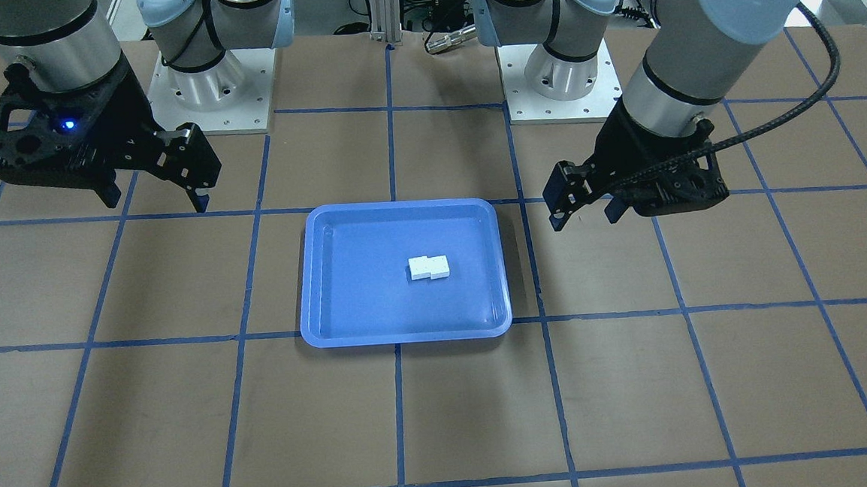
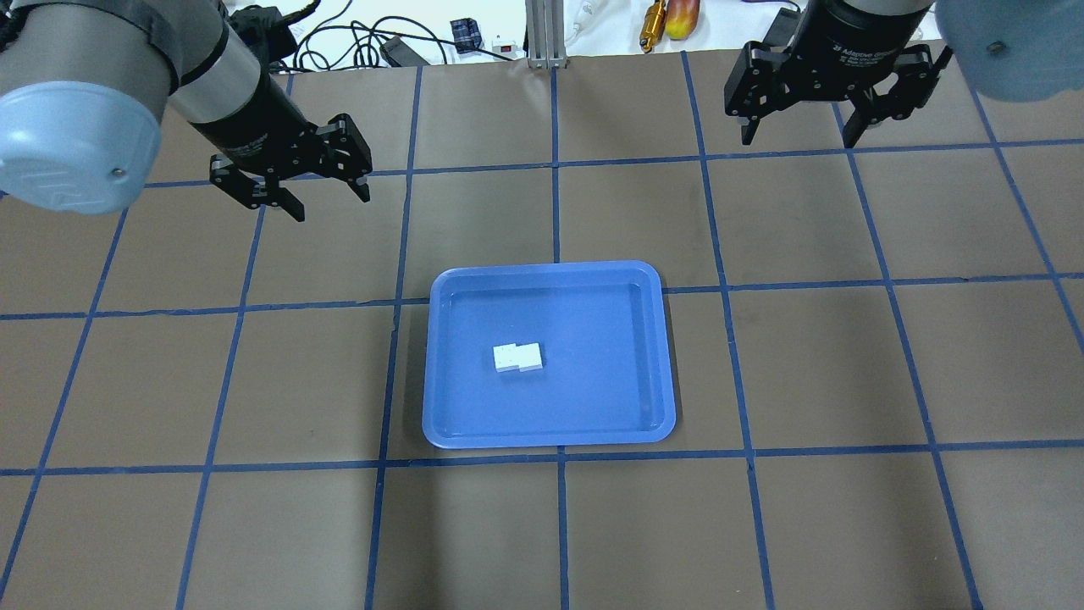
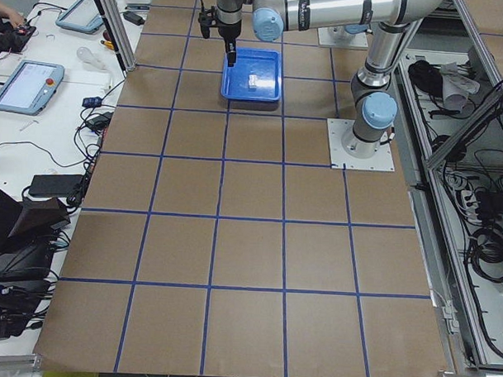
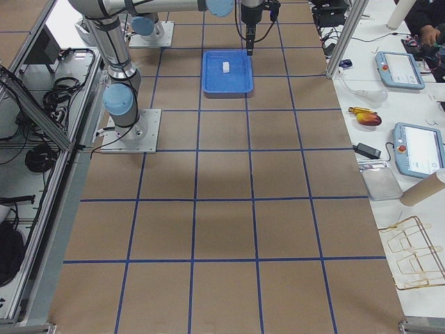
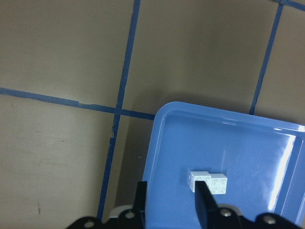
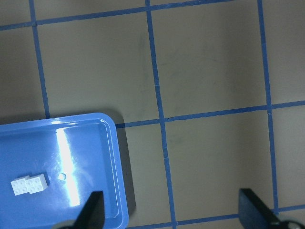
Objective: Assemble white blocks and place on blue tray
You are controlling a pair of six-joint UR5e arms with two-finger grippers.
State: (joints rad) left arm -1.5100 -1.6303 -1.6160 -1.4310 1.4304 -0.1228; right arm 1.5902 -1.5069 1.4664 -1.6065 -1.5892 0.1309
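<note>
The two white blocks (image 1: pixel 428 267) are joined with a slight offset into a short bar and lie near the middle of the blue tray (image 1: pixel 407 336). The bar (image 2: pixel 518 357) and the tray (image 2: pixel 550 439) also show in the overhead view. My left gripper (image 2: pixel 330 203) is open and empty, raised above the table off the tray's left side. My right gripper (image 2: pixel 798 138) is open and empty, raised farther off past the tray's right side. The left wrist view shows the bar (image 5: pixel 208 181) in the tray (image 5: pixel 248 143). The right wrist view shows the bar (image 6: pixel 29 184) too.
The two arm bases (image 1: pixel 205 84) (image 1: pixel 566 70) stand on metal plates at the robot's side of the table. Cables and hand tools (image 2: pixel 669 17) lie beyond the table's far edge. Tablets (image 4: pixel 398 69) lie on side benches.
</note>
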